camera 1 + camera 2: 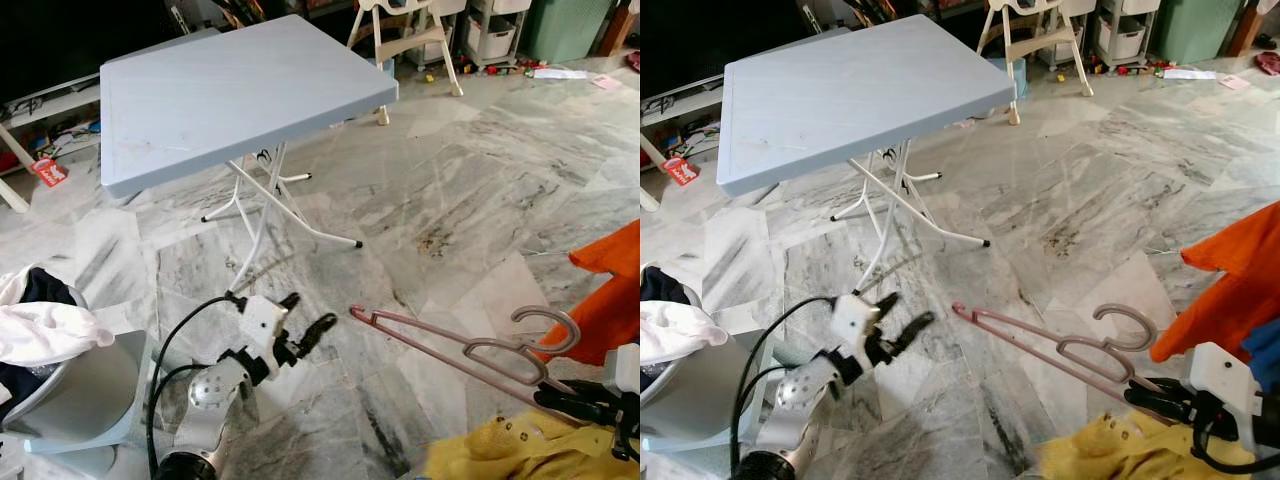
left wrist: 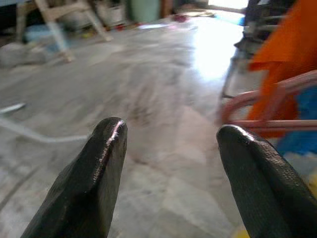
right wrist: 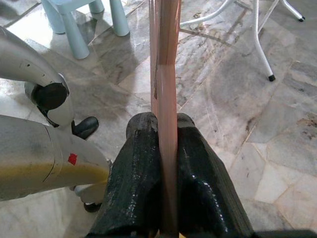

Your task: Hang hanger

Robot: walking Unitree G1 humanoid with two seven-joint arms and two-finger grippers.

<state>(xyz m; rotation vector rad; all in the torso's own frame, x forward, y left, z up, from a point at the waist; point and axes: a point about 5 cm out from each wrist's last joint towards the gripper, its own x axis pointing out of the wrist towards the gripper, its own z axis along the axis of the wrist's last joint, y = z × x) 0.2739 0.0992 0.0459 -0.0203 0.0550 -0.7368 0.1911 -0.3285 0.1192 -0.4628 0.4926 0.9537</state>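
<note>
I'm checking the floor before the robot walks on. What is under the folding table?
Under the blue table, white crossed legs stand on the marble floor. The tabletop covers the floor further back, so whatever lies there stays unseen.

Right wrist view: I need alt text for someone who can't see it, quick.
The right gripper is shut on a pink hanger, whose bar runs straight away from the camera between the two black fingers. Below lies marble floor, with the silver left arm to one side and white table legs beyond.
</note>
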